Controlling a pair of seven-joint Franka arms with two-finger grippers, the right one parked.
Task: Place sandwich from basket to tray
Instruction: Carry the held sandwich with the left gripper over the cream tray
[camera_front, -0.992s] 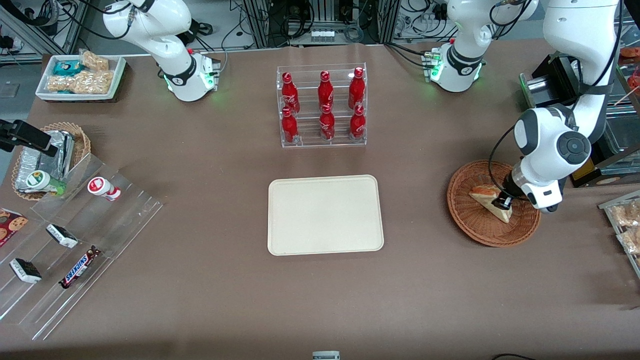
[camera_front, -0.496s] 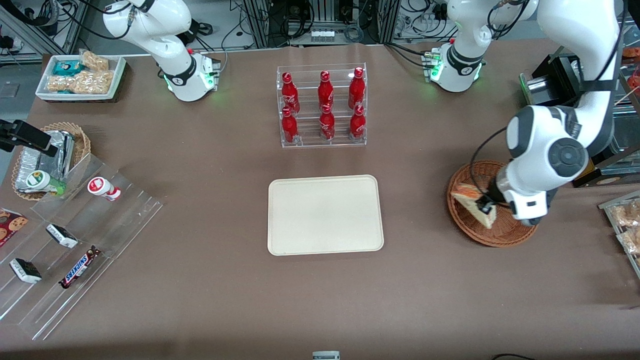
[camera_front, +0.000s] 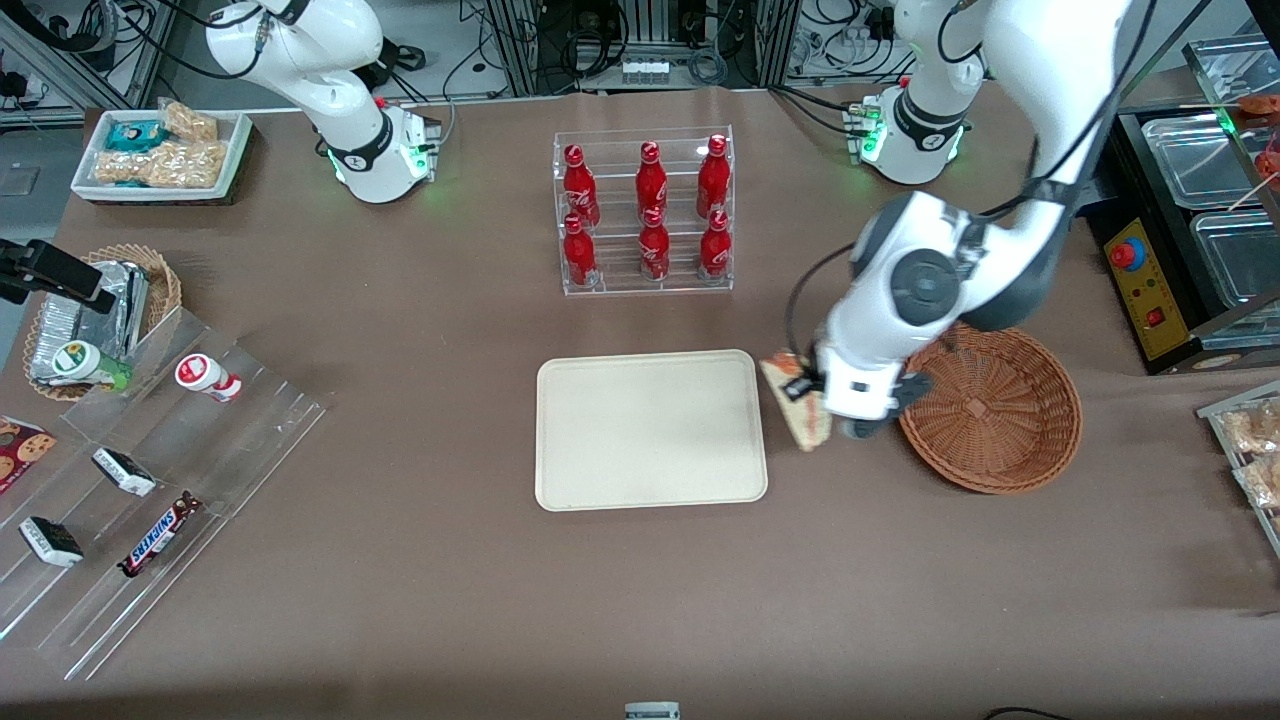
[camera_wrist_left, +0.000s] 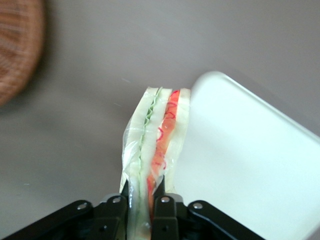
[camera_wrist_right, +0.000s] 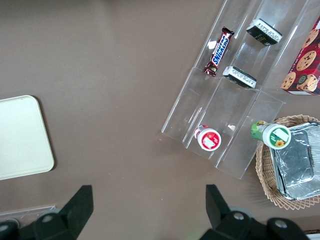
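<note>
The end effector (camera_front: 806, 392) is clamped on the sandwich (camera_front: 800, 412), which is held in the air, clear of the table (camera_front: 420, 600). The sandwich is carried between the tray (camera_front: 650, 430) and the basket (camera_front: 1000, 420), just beside the tray's edge. In the wrist view, the filling layers are seen between the fingers (camera_wrist_left: 162, 212).

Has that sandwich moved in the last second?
Yes. The gripper carried the sandwich out of the basket toward the tray.
</note>
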